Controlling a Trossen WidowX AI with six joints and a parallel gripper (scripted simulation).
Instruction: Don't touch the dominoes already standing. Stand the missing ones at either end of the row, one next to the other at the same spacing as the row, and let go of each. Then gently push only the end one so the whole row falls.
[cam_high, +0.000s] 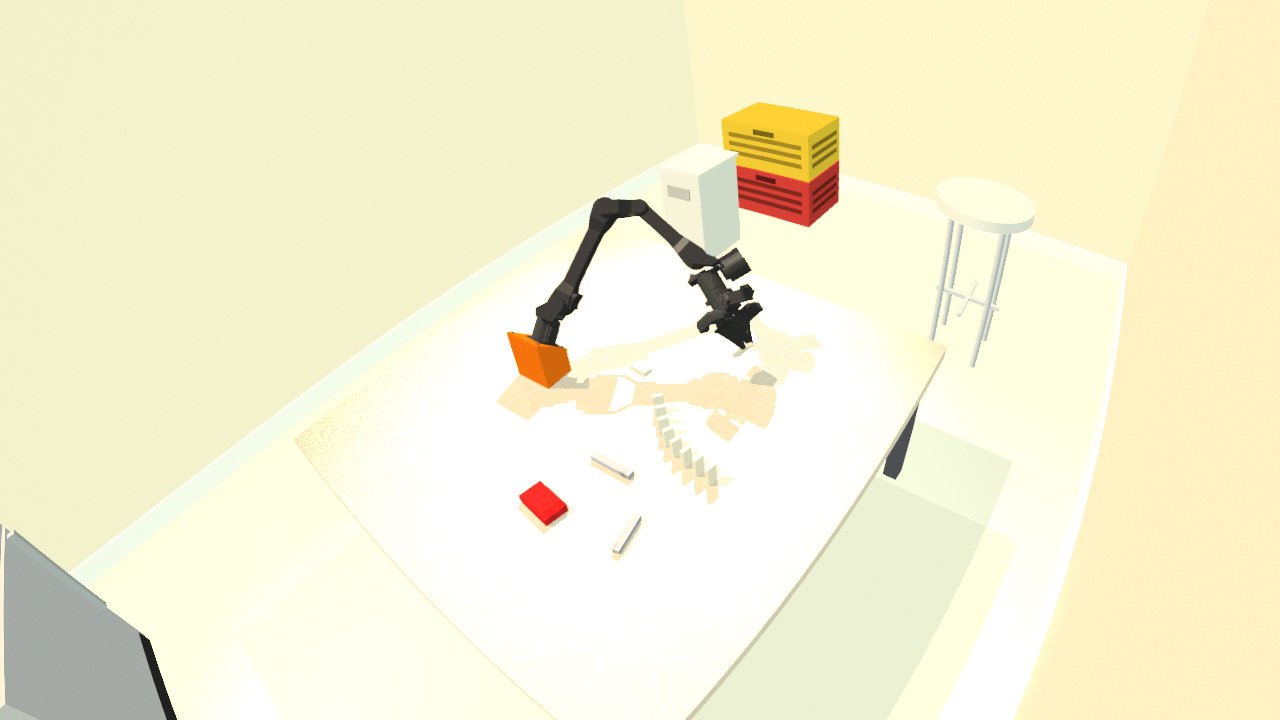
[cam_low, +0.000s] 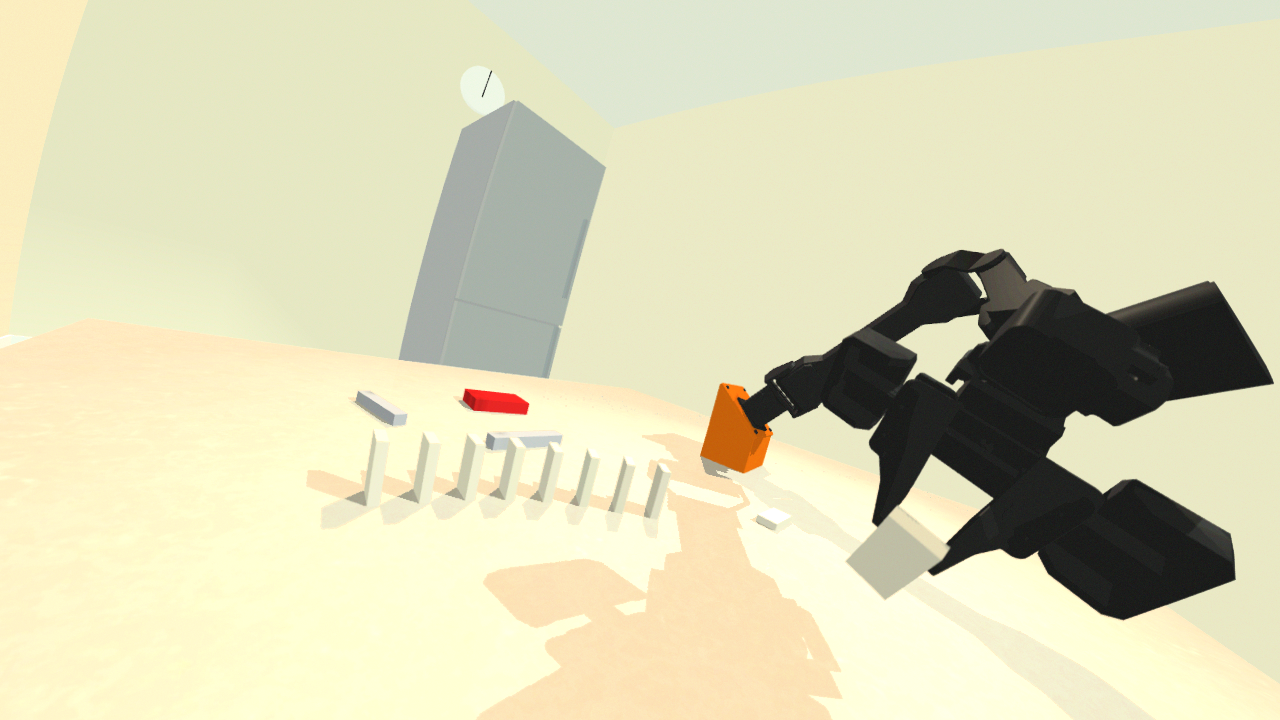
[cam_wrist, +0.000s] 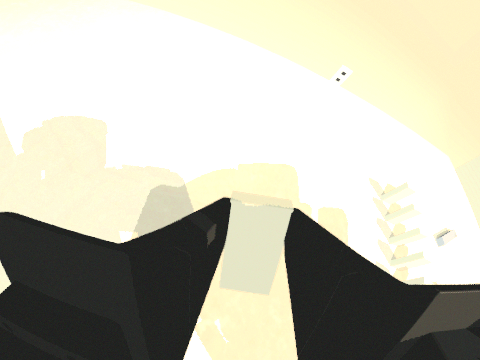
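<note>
One pale domino (cam_low: 896, 553) (cam_wrist: 256, 247) is clamped in the gripper (cam_high: 741, 344) (cam_low: 905, 548) (cam_wrist: 259, 212), no readable writing visible on it

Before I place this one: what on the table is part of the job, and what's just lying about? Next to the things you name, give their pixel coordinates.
Job:
- domino in the pincer (cam_high: 742, 349) (cam_low: 911, 548) (cam_wrist: 261, 205)
- standing row of eight dominoes (cam_low: 508, 471)
- loose domino lying flat (cam_high: 641, 368) (cam_low: 773, 518)

Lying about:
- red block (cam_high: 543, 503) (cam_low: 495, 401)
- two grey bars (cam_high: 612, 466) (cam_low: 381, 407)

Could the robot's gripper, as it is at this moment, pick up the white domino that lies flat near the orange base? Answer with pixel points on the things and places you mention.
Probably not yet: the gripper (cam_high: 742, 347) (cam_low: 904, 548) (cam_wrist: 259, 212) already holds another domino (cam_low: 895, 555) (cam_wrist: 255, 247), though nothing visibly covers the flat one (cam_high: 641, 368) (cam_low: 773, 518).
</note>
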